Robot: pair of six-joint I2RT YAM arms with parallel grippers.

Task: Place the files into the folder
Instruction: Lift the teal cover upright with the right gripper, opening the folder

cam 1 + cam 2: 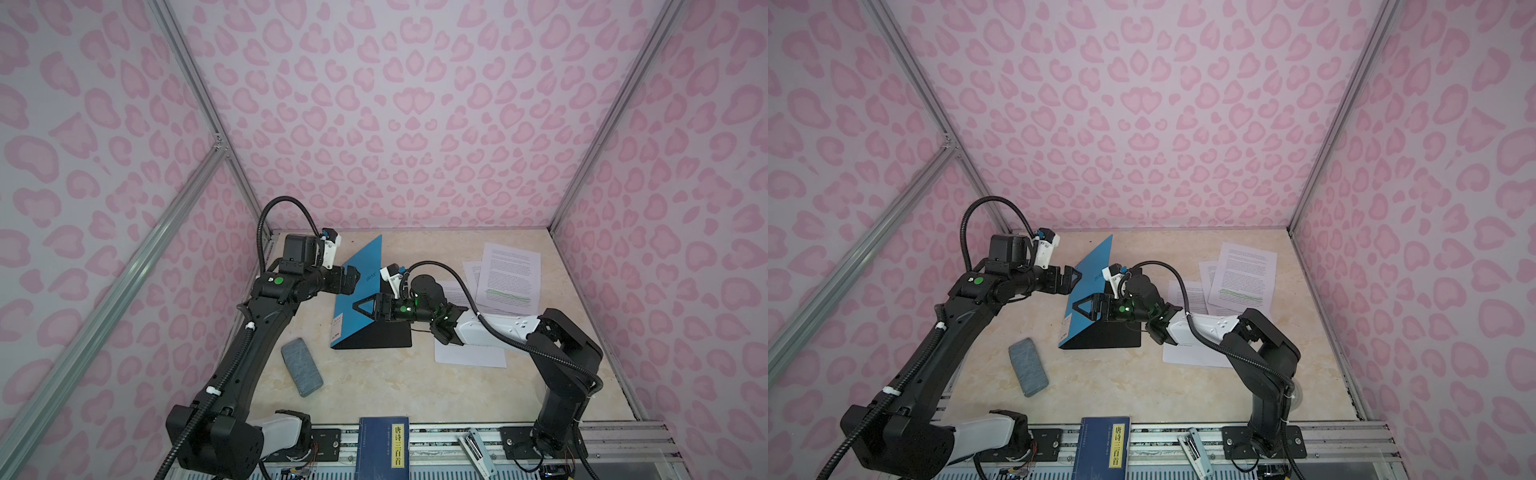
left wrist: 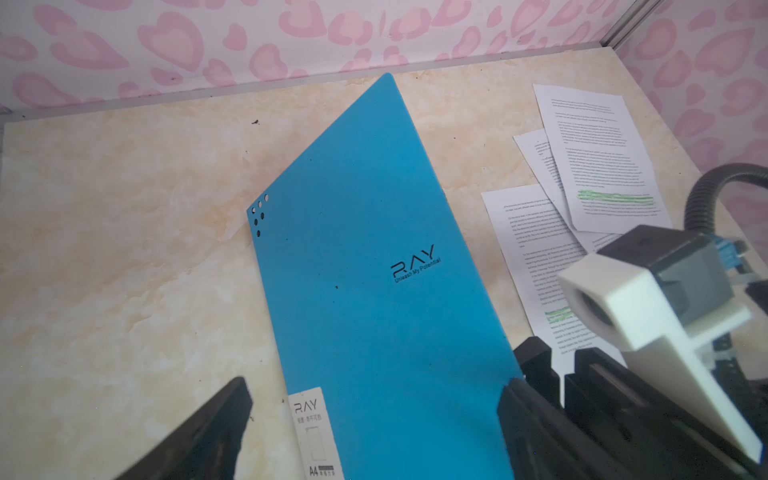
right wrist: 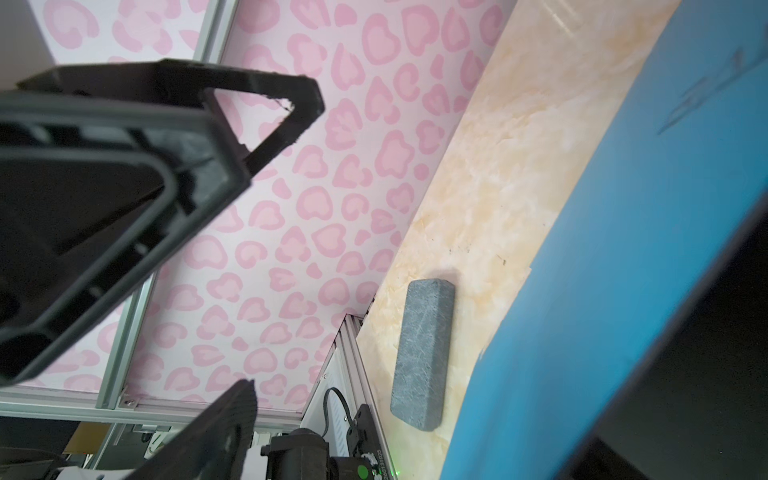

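Observation:
The folder stands half open, its bright blue cover tilted up and its black inside flat on the table. My left gripper is open at the cover's left side, and the RAY-marked face fills the gap between its fingers. From the right, my right gripper reaches to the cover's free edge, open and empty; whether it touches the cover I cannot tell. The files lie fanned at the back right, one sheet partly under the right arm.
A grey block lies on the table left of the folder, nearer the front. A dark blue book with a yellow label strip rests on the front rail, beside a small metal tool. Pink-patterned walls close three sides.

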